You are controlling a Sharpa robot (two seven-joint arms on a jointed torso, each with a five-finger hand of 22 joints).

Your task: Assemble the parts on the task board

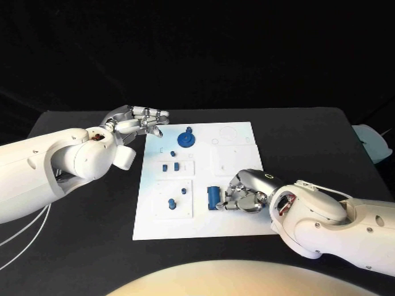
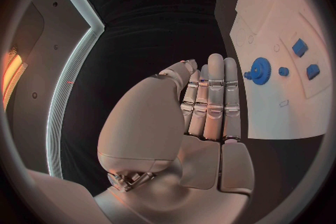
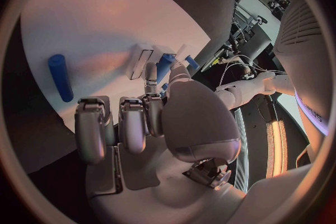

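The flat white rectangular task board (image 1: 237,223) lies in the middle of the black matte table (image 1: 91,246), its long axis running away from the robot. Its surface is smooth and pale, with raised square panels in two columns.

The blue toothed gear disc (image 1: 186,139) sits at the far end of the left column, flat on the board, with a small knob beside its far edge; the left wrist view shows the teeth around its rim (image 2: 260,71).

Small blue block-shaped parts (image 1: 170,166) stand on the middle left panel, two side by side, upright. Another small blue peg (image 1: 171,203) stands in the near left panel, with a tiny one beside it.

The smooth blue cylinder (image 1: 213,197) lies on the board just beside the right hand, long axis pointing away from the robot, roughly parallel to the board's long side. In the right wrist view it appears as a plain rounded rod (image 3: 60,77), apart from the fingers.

The left silver hand (image 1: 137,120) hovers at the board's far left corner, fingers straight and close together, grasping nothing; the left wrist view (image 2: 203,106) confirms an empty palm.

The right silver hand (image 1: 244,196) is held high over the board's near right part. Its fingers (image 3: 133,123) are curled down towards the board; whether they pinch anything, I cannot tell.
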